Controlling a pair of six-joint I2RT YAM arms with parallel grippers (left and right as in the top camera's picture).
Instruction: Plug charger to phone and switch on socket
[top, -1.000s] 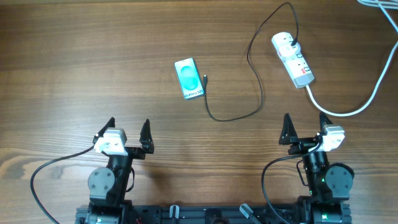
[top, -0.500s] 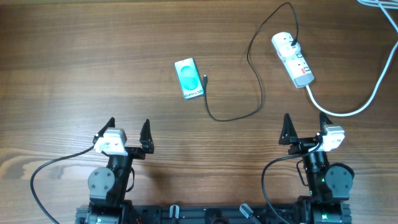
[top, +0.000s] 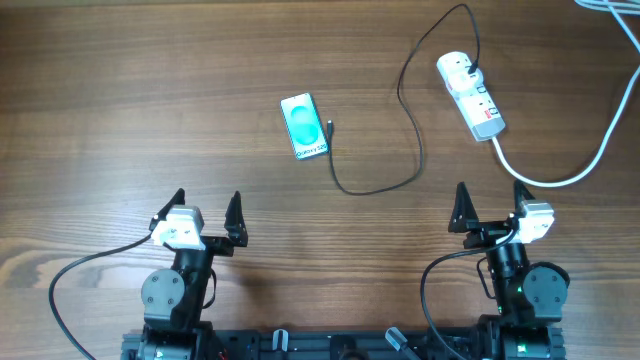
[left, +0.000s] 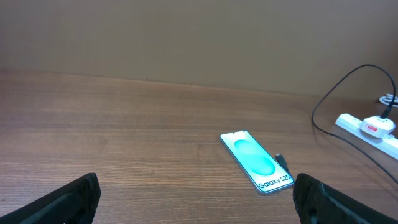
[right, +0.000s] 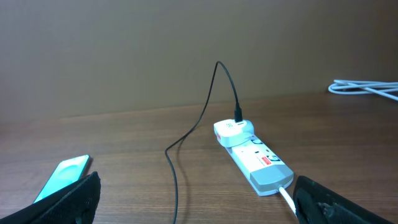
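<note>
Charger (top: 410, 90): one black cable, tip just beside the single phone (top: 304, 126) mid-bench, other end at the single socket (top: 471, 95) near the far right corner. One white cord (top: 580, 165) is cut off at the right edge. Left gripper (top: 207, 198) and right gripper (top: 490, 190) gape wide, empty, at the near edge.

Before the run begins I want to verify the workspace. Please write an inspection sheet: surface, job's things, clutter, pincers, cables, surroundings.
Surface: wooden table, brown grain.
Job's things: phone lies flat, screen lit; plug tip of the charger lies beside it, not plugged in; socket at far right, switch state unclear.
Clutter: nothing seen.
Pincers: left pincer and right pincer open, empty, near the front edge.
Cables: charger loops from a white adapter on the socket to the phone; thick white cord leaves the socket rightward.
Surroundings: plain brown wall behind the table.
</note>
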